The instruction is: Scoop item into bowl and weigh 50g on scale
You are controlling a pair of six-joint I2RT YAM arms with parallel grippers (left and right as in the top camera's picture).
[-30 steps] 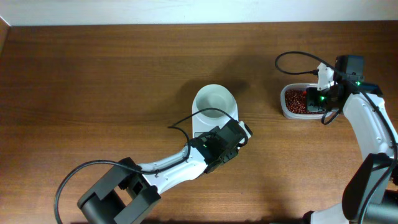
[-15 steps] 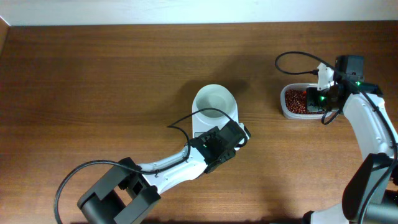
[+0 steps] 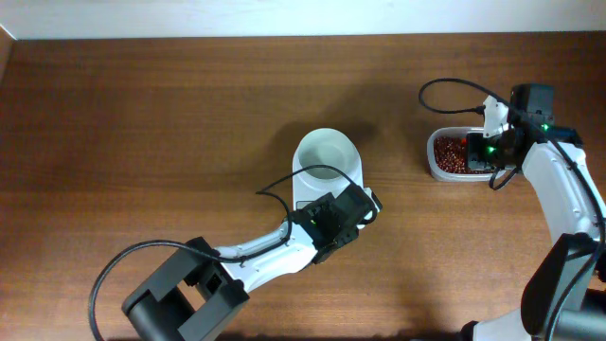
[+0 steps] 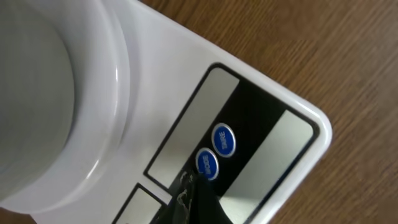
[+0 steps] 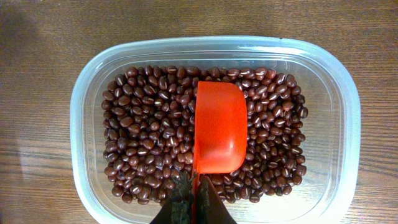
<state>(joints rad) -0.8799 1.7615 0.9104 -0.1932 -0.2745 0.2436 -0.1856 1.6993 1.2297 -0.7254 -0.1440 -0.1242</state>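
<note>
The white bowl (image 3: 327,154) stands on the white scale (image 3: 303,196) at the table's middle, and no beans show in it. My left gripper (image 4: 194,186) is shut, its dark tip touching the lower of two blue buttons (image 4: 207,163) on the scale's front panel (image 4: 273,143), next to the bowl (image 4: 50,93). At the right, dark red-brown beans (image 5: 143,143) fill a clear plastic container (image 5: 84,106). My right gripper (image 5: 194,196) is shut on the handle of an orange scoop (image 5: 219,134), which lies over the beans with none in it.
The container (image 3: 436,169) sits near the table's right edge, with the right arm (image 3: 554,180) and its black cable above it. The left arm (image 3: 275,251) stretches from the front edge to the scale. A pale wall borders the table's far side.
</note>
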